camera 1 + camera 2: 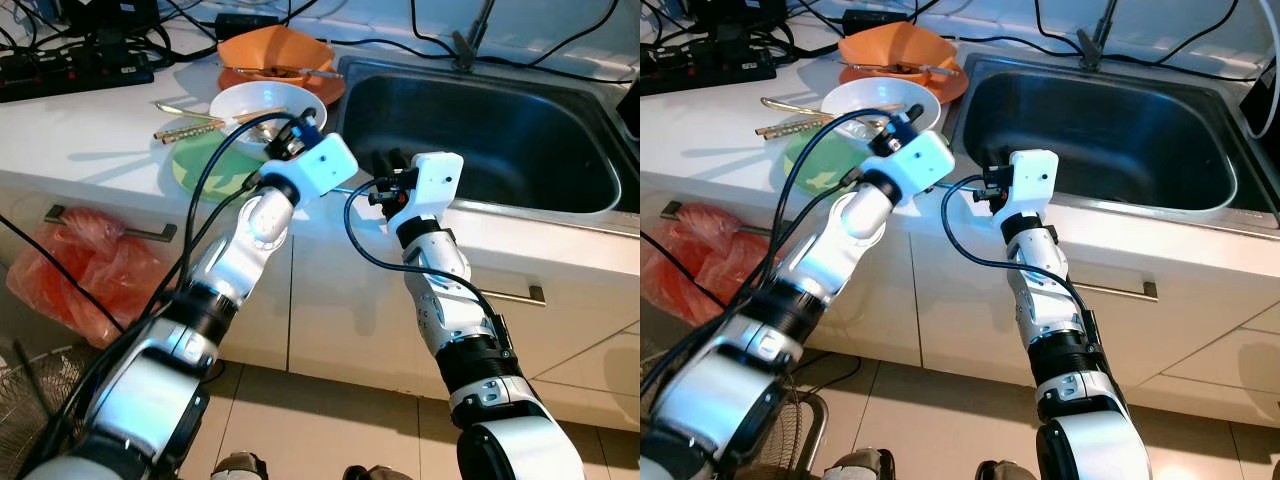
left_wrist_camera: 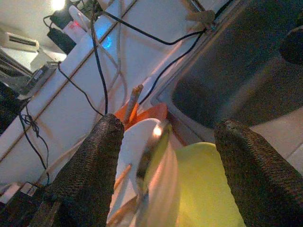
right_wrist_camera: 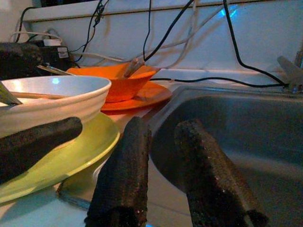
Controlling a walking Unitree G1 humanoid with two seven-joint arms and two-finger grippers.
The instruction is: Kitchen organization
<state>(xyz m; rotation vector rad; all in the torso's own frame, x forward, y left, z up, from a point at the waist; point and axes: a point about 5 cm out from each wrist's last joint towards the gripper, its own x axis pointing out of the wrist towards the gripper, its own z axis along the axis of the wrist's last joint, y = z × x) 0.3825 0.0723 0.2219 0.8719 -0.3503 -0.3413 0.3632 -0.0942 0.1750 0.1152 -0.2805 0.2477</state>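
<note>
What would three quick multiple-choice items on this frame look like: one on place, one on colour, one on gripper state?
1. The white ceramic bowl sits on:
A. a round green plate
B. the floor of the steel sink
C. a cabinet drawer

2. The bowl and plate nearest the wall are:
A. blue
B. orange
C. black

3. The left gripper is:
A. shut on chopsticks
B. open by the white bowl
C. shut on the plate

Key: 1 A, the green rim shows under the bowl. 2 B, the orange bowl rests on an orange plate. 3 B, the left wrist view shows its fingers spread apart, holding nothing.
</note>
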